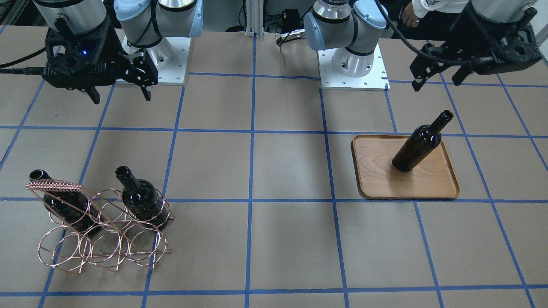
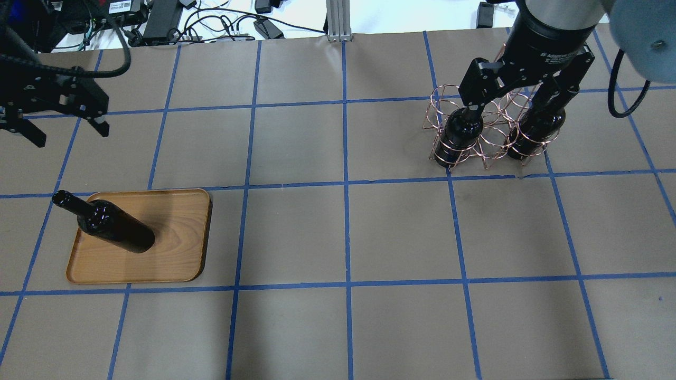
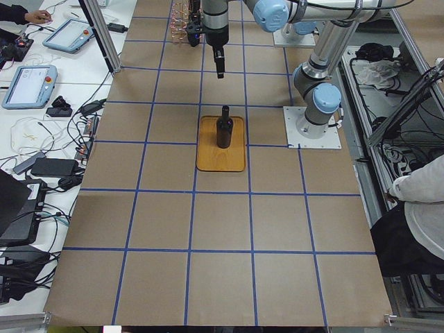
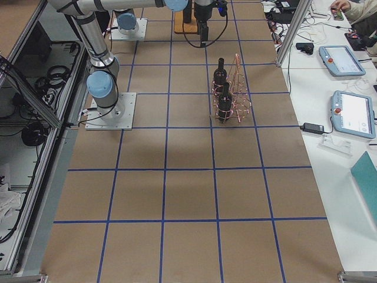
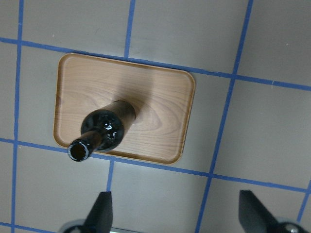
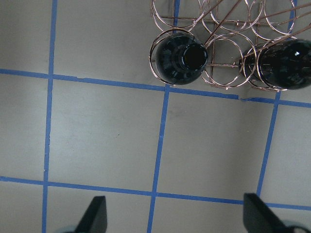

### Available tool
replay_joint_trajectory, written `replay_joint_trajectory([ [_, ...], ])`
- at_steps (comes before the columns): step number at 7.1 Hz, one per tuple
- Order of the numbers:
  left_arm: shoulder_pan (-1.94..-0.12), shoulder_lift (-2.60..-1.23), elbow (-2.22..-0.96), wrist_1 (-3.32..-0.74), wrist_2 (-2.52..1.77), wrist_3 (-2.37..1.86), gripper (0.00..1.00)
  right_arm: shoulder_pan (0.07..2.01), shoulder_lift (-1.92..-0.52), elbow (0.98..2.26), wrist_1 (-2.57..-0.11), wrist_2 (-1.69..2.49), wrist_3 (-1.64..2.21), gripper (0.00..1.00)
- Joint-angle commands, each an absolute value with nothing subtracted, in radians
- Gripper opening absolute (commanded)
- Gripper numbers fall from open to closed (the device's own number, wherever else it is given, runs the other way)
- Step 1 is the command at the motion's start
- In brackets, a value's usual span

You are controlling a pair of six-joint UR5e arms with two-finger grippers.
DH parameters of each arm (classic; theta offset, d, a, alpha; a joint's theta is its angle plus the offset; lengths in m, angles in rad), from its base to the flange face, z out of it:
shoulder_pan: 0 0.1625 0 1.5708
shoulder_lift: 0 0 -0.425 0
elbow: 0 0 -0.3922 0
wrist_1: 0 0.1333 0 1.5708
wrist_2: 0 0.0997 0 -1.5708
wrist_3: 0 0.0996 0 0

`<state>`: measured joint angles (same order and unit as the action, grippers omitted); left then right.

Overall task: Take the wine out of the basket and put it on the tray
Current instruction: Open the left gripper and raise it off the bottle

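Note:
One wine bottle (image 1: 421,143) stands upright on the wooden tray (image 1: 428,179); it also shows in the overhead view (image 2: 111,227) on the tray (image 2: 174,232) and in the left wrist view (image 5: 107,128). My left gripper (image 1: 434,84) (image 2: 71,134) is open and empty, raised behind the tray. Two more bottles (image 2: 459,134) (image 2: 536,132) stand in the copper wire basket (image 1: 55,185) (image 2: 491,142). My right gripper (image 2: 512,108) (image 1: 122,98) is open and empty, high above, on the robot's side of the basket. The right wrist view shows one bottle mouth (image 6: 182,60) (image 6: 286,63).
The two arm bases (image 1: 353,64) (image 1: 158,51) stand at the robot's edge of the table. Blue tape lines grid the brown table cover. Tablets (image 3: 31,83) (image 4: 353,112) and cables lie on the side benches beyond the table.

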<state>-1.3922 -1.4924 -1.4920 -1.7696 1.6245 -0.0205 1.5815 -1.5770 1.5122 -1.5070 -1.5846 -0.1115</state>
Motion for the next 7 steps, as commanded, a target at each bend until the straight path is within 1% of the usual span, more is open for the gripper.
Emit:
replay_joint_trajectory([
  [1, -1.505, -1.508, -1.483, -1.772, 1.631, -0.141, 0.92, 1.582, -1.577, 1.513, -1.506, -1.586, -0.11, 1.0],
  [4, -1.508, -1.509, -1.483, -1.772, 1.631, -0.141, 0.94, 1.582, -1.577, 1.513, -1.506, -1.586, -0.11, 1.0],
  [5, -1.509, -1.509, -1.485, -1.772, 1.631, -0.141, 0.97, 1.582, -1.577, 1.514, -1.506, -1.586, -0.11, 1.0],
  [6, -1.509, -1.509, -1.485, -1.772, 1.629, -0.141, 0.97, 1.582, -1.577, 1.513, -1.508, -1.585, -0.115, 1.0],
  [7, -1.509, -1.509, -1.485, -1.772, 1.626, -0.141, 1.0, 1.582, -1.577, 1.513, -1.508, -1.585, -0.115, 1.0],
])
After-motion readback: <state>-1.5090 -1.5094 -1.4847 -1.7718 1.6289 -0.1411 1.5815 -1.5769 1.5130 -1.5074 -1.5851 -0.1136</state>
